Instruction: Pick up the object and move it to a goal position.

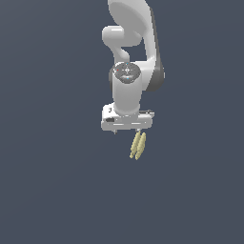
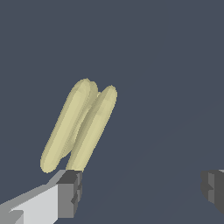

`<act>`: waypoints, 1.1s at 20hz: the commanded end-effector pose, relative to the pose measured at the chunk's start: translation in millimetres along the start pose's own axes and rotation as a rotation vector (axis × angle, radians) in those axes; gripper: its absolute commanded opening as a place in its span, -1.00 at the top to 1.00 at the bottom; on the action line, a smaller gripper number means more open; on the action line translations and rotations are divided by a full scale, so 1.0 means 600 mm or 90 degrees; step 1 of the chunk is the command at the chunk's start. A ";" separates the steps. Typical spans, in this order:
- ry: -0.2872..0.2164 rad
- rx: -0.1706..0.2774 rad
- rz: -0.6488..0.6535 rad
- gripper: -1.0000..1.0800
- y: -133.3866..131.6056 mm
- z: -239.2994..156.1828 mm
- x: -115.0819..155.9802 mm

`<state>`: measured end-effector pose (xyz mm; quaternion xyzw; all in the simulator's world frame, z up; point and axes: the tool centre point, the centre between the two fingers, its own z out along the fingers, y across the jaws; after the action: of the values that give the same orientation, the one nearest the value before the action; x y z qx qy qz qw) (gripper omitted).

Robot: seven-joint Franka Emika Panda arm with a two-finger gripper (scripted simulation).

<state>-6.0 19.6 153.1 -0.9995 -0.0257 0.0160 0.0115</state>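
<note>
**Open jaws above a small yellow bunch on a bare slate field**

Slate-blue ground [image 1: 47,190] filled both views edge to edge, flat and unmarked, with no wall, rim or border visible anywhere. At the middle of the exterior view the white jointed robot arm [image 1: 128,52] came down from the top edge and ended in a broad white two-fingered gripper [image 1: 127,131], its body set crosswise. Just beneath that body, toward the exterior view's right, lay the small pale yellow bunch of elongated, bumpy banana-like lobes [image 1: 138,145], slanted and much narrower than the gripper.

From the wrist view the dark grey fingertips [image 2: 70,192] stood wide apart, the jaws spread to nearly the full frame width and holding nothing. The bunch [image 2: 81,127] sat off-centre, its near end just beside one fingertip, with the rest reaching away from the span between the fingers. Whether that tip touched the lobes could not be told. Open ground surrounded the bunch on all sides, and nothing else lay near it.
</note>
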 end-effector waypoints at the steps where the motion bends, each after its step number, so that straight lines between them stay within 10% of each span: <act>1: 0.000 0.000 0.000 -0.92 0.000 0.000 0.000; 22: -0.002 0.002 -0.002 -0.92 -0.004 0.012 0.006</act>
<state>-3.4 20.9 145.8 -0.9992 -0.0316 0.0181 0.0136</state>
